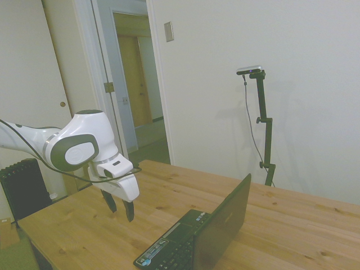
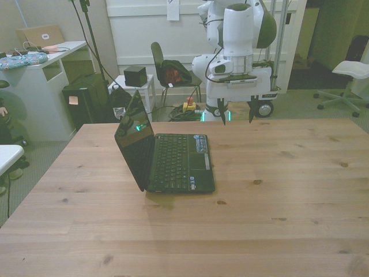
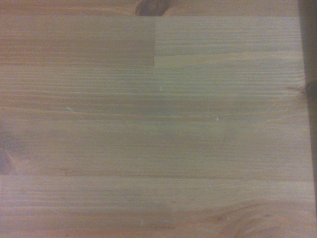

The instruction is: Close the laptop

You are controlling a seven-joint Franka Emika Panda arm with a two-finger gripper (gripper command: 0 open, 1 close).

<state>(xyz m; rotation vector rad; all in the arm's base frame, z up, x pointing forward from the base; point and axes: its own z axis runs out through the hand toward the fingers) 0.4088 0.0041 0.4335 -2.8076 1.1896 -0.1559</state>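
The white arm's two-finger tool [image 2: 237, 111] hung with its dark fingers spread apart and empty, pointing down above the pale wooden bench [image 2: 277, 190]. Well apart from it, toward the front view's left, the slim black laptop [image 2: 167, 156] stood open on the bench, screen upright.

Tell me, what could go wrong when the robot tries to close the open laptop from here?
The gripper hangs open above bare table, apart from the laptop.
1. Its lid stands past upright; a push low on it might slide the laptop instead of folding it.
2. Coming from the keyboard side, the gripper could strike the keys.
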